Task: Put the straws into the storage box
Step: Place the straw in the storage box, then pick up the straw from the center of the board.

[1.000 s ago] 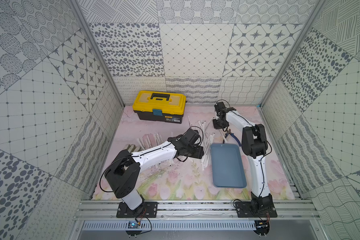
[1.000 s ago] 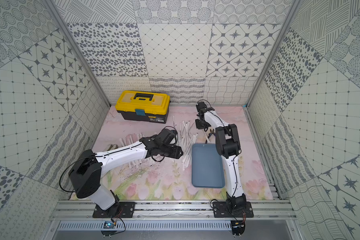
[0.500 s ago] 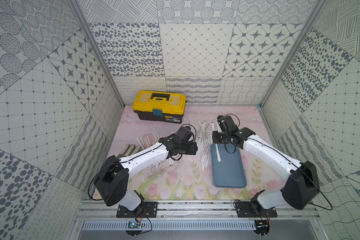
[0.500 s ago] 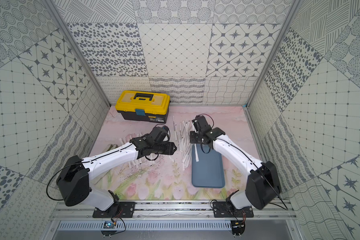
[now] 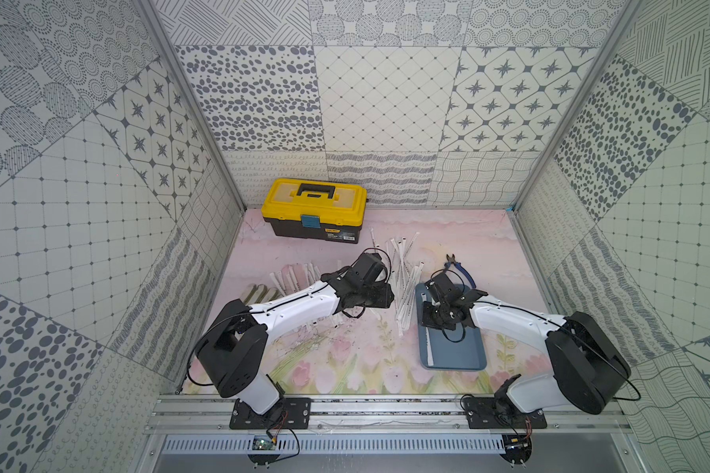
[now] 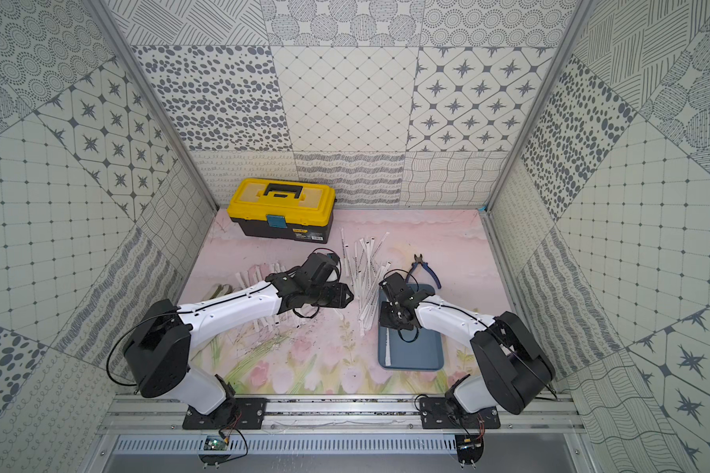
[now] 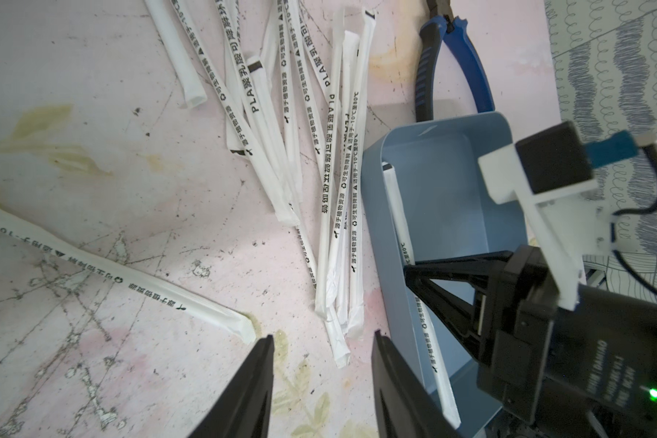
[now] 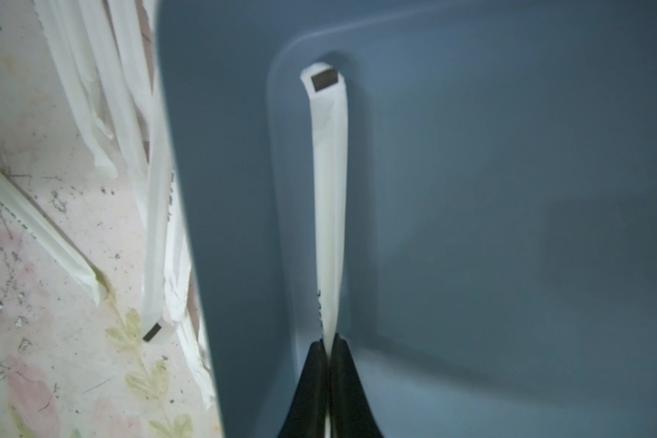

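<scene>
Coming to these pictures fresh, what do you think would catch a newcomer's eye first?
The bright yellow toolbox at the back stands out first. White wrapped straws lie scattered across the pink floral mat, many heaped beside the blue-grey storage box. Inside it, the right pincer is shut on one straw along the box's side wall.

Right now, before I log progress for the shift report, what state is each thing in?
storage box: on the table, only the held straw inside.
held straw: wrapped, pinched partway along, beside the box's side wall.
right claw: shut on the held straw.
left claw: open, empty.
loose straws: wrapped, piled on the table beside the box.
toolbox: lid shut.
pliers: lying on the table, unheld.
</scene>
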You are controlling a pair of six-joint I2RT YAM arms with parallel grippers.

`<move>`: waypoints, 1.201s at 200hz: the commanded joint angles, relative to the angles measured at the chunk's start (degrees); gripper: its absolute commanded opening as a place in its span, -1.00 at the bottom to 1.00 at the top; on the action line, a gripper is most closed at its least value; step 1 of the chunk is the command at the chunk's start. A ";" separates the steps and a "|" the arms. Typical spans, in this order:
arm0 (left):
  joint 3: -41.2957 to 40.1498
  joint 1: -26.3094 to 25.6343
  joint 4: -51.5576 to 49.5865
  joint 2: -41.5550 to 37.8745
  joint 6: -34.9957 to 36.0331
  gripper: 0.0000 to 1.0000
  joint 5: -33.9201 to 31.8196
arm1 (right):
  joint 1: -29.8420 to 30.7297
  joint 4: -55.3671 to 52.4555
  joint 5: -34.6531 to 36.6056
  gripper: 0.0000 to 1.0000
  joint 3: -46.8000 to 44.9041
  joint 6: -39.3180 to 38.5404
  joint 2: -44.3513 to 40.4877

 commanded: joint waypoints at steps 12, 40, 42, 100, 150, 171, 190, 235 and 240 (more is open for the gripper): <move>-0.90 -0.11 3.46 -0.13 0.20 -0.08 1.19 | 0.06 5.39 -0.42 -0.86 1.68 -0.64 4.19; -0.86 -0.06 3.14 -0.11 0.39 -0.07 1.36 | 0.22 5.18 -0.14 -0.80 2.30 -1.35 5.39; -0.91 -0.06 3.11 -0.12 0.38 -0.08 1.31 | 0.25 4.94 -0.03 -0.78 2.23 -1.35 5.34; -1.13 2.49 -2.30 -3.40 0.95 -0.08 -2.39 | 0.50 -5.95 -0.37 -0.30 5.67 -0.91 -3.79; -7.07 10.43 -18.29 -10.27 -3.29 -0.05 -17.11 | 10.73 -18.44 6.15 -0.34 23.62 -4.67 2.42; -10.77 14.59 -18.57 -13.40 -4.24 -0.05 -15.69 | 14.06 -15.93 9.07 -0.33 33.55 -10.02 14.46; -12.83 17.42 -17.69 -17.32 -3.04 -0.07 -14.88 | 14.71 -14.28 7.81 -0.24 43.02 -14.19 24.50; -14.85 19.70 -16.61 -20.71 -2.14 -0.09 -12.81 | 14.80 -18.54 9.21 -0.11 61.08 -20.61 41.96; -14.97 19.78 -16.35 -20.74 -2.16 -0.10 -12.46 | 14.77 -19.05 9.47 -0.11 62.51 -20.94 43.34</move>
